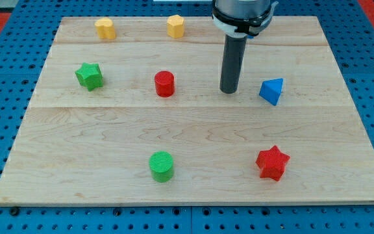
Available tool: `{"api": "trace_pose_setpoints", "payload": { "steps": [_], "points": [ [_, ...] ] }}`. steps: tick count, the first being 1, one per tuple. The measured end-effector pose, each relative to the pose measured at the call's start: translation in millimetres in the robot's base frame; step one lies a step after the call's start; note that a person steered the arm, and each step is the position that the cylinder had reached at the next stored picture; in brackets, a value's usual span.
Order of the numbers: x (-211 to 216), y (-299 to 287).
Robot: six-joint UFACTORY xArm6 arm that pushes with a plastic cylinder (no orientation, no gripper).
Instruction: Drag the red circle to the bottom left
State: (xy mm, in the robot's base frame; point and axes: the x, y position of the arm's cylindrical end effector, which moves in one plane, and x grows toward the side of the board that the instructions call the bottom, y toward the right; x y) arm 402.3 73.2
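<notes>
**Spotter:** Where are you, and where's the target?

**Me:** My tip [229, 91] sits on the tabletop [193, 140] between the red circle [164, 84] and the blue triangle-shaped block [272, 90], touching neither. The circle is to my tip's left in the view, above the board's middle. There is no end effector that opens or closes here, just the bare rod, gripping nothing.

**Spotter:** What could go wrong?

**Me:** I'm level with the circle on its right, so a straight push would, I judge, send it toward the green star [89, 75], not the bottom left. I'd need to come round to its upper right. Being round, it may also slip off my tip if I strike it off-centre. The green circle [162, 166] lies low, probably clear.

**Spotter:** Anything hidden?

**Me:** The arm above the rod is cut off at the view's top. Whether the two yellow blocks [105, 28] [176, 26] are hexagons, I can't quite tell. The red star [272, 162] is plain.
</notes>
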Motion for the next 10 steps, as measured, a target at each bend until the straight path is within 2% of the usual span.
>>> {"api": "trace_pose_setpoints", "payload": {
  "steps": [2, 5, 6, 7, 8, 9, 10],
  "points": [
    [-8.8, -3.6],
    [-9.3, -159.2],
    [-9.3, -157.4],
    [-14.4, -183.9],
    [-41.4, -196.3],
    [13.1, -236.5],
    [65.2, -249.6]
  ]
}}
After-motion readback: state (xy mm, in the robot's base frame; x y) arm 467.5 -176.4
